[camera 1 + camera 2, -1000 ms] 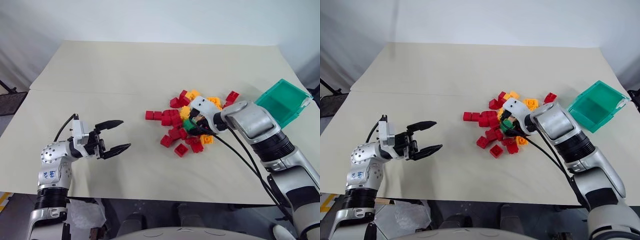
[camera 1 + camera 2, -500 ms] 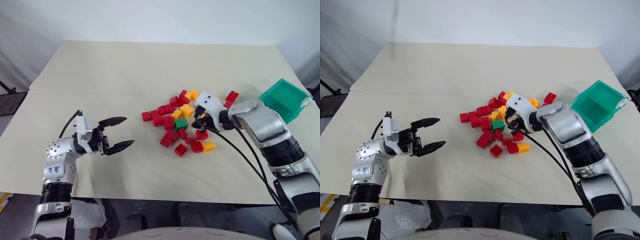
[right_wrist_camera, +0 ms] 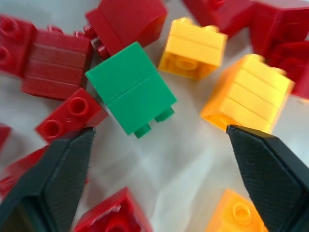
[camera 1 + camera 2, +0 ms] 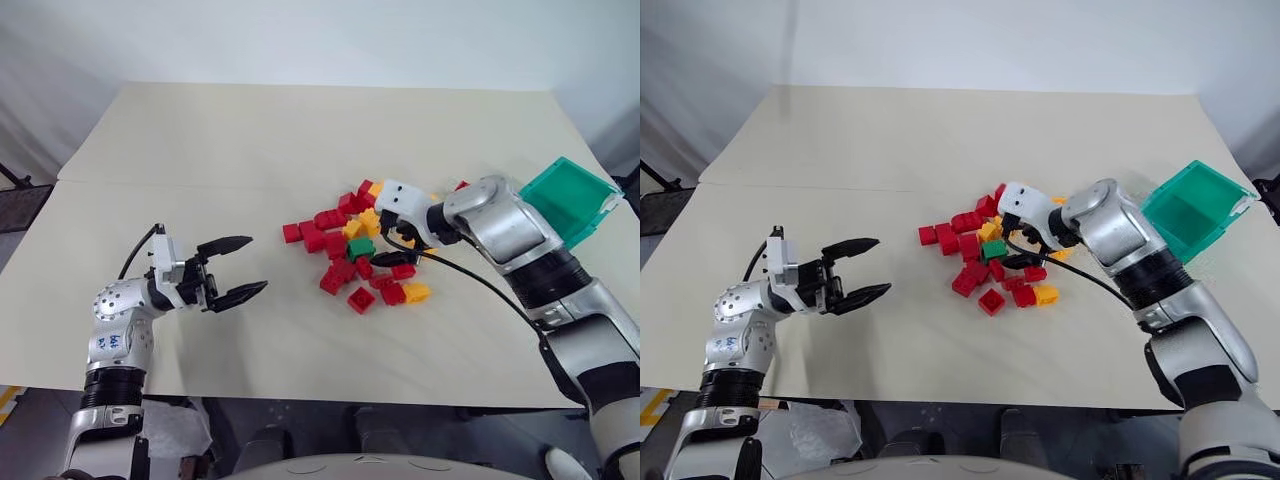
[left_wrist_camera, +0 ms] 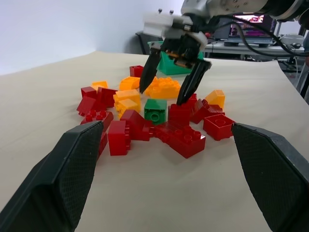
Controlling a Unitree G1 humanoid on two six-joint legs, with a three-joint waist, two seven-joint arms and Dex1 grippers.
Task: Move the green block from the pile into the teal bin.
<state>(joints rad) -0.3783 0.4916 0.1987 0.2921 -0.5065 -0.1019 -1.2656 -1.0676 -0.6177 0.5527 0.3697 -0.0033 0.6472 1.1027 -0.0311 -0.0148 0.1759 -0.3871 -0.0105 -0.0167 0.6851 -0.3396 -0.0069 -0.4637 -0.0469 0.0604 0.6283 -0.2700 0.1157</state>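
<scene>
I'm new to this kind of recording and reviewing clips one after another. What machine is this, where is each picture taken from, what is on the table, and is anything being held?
This is a humanoid robot with two arms, each ending in a gripper of two black fingers. Two pictures come from a stereo camera on its head, looking down over the arms. The other two come from cameras on the wrists, looking along each gripper's own fingers.

On the table lies the pile of small red and yellow-orange toy bricks, with the green block among them. The teal bin stands tilted at the table's right edge.

The right gripper is open, poised just above the green block with a finger on either side. The left gripper is open too, apart from the pile. Nothing is held.
</scene>
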